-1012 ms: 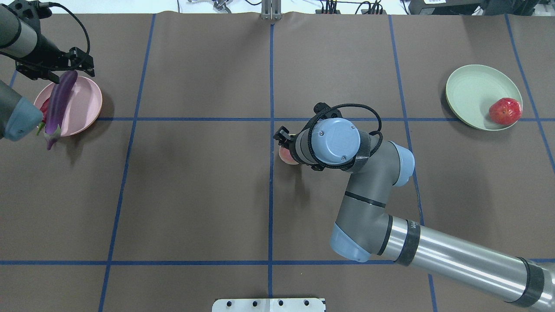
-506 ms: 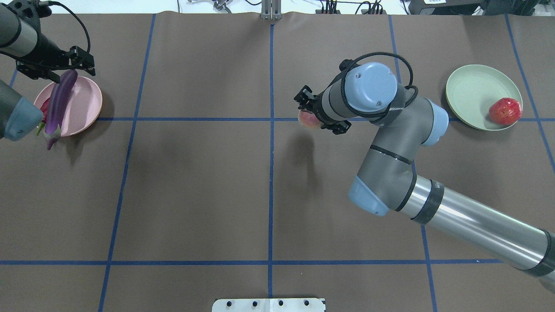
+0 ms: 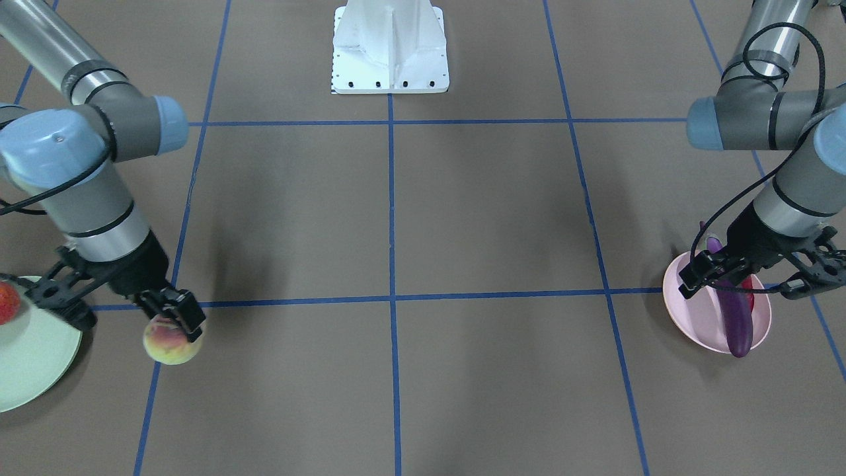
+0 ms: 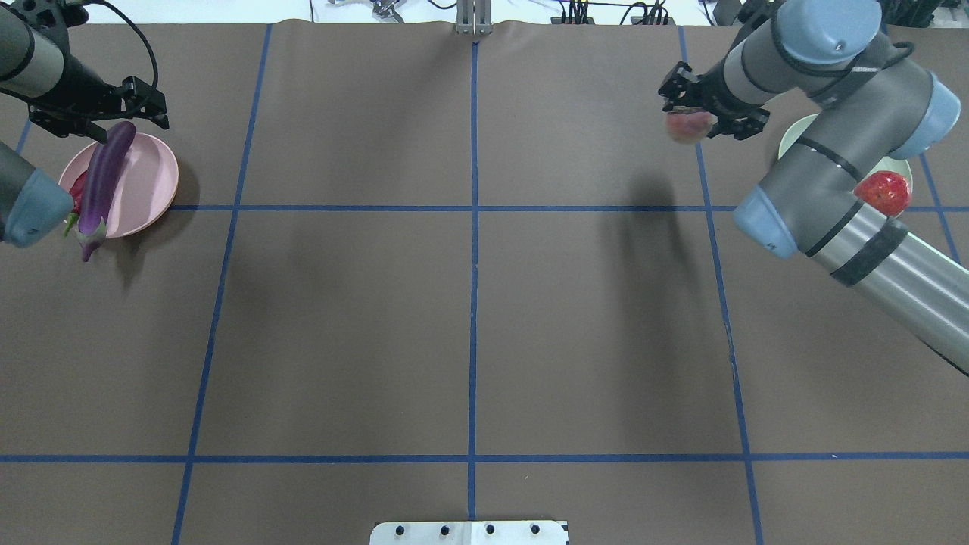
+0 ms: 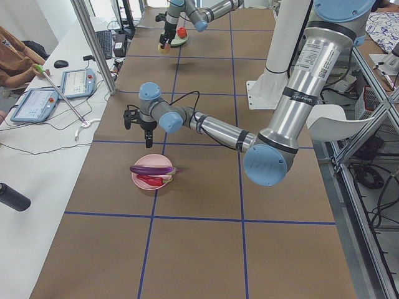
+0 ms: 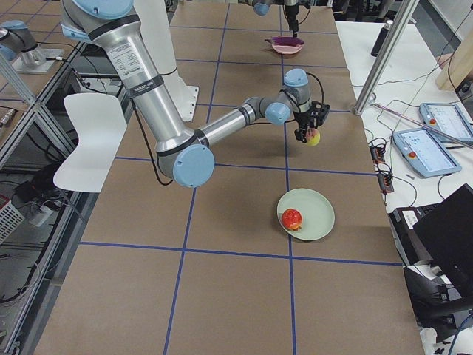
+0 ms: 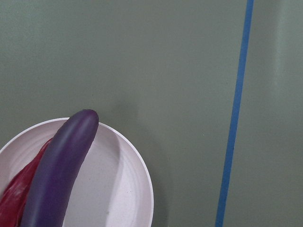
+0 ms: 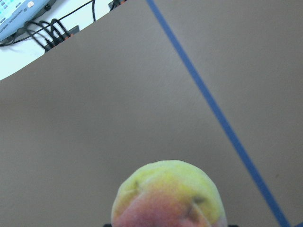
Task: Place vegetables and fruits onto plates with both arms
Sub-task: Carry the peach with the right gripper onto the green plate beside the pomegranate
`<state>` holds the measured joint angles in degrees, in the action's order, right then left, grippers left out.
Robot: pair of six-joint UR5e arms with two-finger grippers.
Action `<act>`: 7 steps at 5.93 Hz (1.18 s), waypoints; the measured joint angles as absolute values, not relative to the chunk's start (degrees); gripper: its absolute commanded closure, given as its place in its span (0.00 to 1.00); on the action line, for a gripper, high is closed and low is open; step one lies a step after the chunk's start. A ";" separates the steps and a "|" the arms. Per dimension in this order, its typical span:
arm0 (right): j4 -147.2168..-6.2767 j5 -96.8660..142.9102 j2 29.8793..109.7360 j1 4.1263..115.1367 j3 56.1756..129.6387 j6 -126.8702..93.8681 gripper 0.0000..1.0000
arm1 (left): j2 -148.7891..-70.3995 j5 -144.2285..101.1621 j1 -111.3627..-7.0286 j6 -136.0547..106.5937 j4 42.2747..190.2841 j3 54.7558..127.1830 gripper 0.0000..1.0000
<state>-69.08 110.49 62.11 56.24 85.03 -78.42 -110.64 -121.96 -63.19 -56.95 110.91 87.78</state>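
Blue tape lines crossed the brown table; beyond its far edge, two tablets lay on a white bench.

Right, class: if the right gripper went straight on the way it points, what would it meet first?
Probably the bare brown table, beside the mint plate; the right gripper points down, holding the peach.

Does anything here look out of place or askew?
Only the eggplant: it lies across the pink plate and is longer than it, so its cap end sticks out past the rim. Nothing else stands out.
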 measured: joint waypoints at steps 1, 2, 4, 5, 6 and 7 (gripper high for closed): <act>-68.97 110.93 64.64 59.21 83.27 -72.54 1.00 | -110.60 -121.95 -63.19 -57.45 110.89 88.22 0.00; -68.81 110.97 66.80 60.64 82.20 -69.48 1.00 | -110.60 -121.97 -63.19 -57.66 110.88 88.48 0.00; -68.51 111.08 69.56 61.92 80.34 -65.87 0.00 | -110.65 -121.92 -63.19 -57.85 110.85 88.74 0.00; -68.45 111.24 70.59 62.78 79.88 -63.79 0.00 | -110.65 -121.91 -63.19 -58.40 110.83 89.02 0.00; -68.40 111.81 71.61 63.79 79.76 -61.38 0.00 | -110.65 -121.91 -63.19 -58.96 110.80 89.38 0.00; -68.39 113.79 72.21 65.43 79.81 -58.75 0.00 | -110.60 -121.96 -63.19 -59.13 110.76 89.66 0.00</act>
